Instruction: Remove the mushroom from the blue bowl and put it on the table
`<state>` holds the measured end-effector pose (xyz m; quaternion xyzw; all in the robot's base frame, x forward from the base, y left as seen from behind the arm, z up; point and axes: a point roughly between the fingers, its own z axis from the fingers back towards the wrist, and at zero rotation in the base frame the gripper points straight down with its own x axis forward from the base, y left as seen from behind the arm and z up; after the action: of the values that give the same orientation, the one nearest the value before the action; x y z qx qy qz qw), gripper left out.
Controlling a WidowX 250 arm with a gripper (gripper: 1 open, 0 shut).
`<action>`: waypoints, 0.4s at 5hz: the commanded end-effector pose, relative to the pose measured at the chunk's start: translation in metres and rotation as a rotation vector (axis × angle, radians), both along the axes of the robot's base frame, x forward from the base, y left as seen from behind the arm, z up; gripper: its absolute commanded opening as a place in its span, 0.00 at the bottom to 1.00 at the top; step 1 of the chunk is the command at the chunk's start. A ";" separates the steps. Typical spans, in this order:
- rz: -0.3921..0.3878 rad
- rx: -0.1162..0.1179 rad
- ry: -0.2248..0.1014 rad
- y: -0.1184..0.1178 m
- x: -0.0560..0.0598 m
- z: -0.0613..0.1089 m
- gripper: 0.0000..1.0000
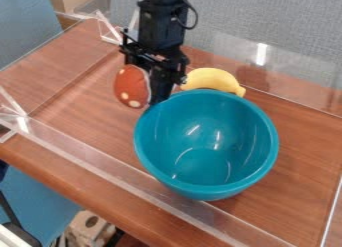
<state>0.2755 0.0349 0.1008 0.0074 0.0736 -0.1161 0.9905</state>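
— Tabletop first, operator: what do you have under the arm?

— You have the table [80, 86], a reddish-brown wood-grain surface with low clear walls [80, 141] round its edges. A strip of blue floor shows beyond the near wall at about 7 o'clock in the picture.

— And the biggest thing on it?

— That is the blue bowl [205, 143], upright near the middle of the view, towards 5 o'clock from the arm. Its glossy inside is bare as far as you can see; only highlights show on the bottom.

— Where is the arm?

— The black arm [163, 16] comes down from 12 o'clock, and its gripper [147, 83] points downward just beyond the bowl's far rim, at roughly 11 o'clock from the bowl's centre.

— What else lies near it?

— You can see a yellow banana-like toy [214, 82] on the wood at about 12 o'clock from the bowl, just past the rim and to the right of the gripper in the picture.

— And the mushroom?

— The mushroom [130, 85] is outside the bowl, at 10 o'clock from its centre. Its reddish-brown cap sits against the left side of the fingers [158, 86], which stand partly closed and pinch it. You cannot tell from this view whether its underside touches the table or hangs just above it.
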 end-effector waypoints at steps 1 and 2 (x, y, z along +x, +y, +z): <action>0.068 0.017 -0.049 0.014 0.007 0.022 0.00; 0.094 0.019 -0.049 0.020 0.009 0.028 0.00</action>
<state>0.2783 0.0506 0.1148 0.0091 0.0767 -0.0797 0.9938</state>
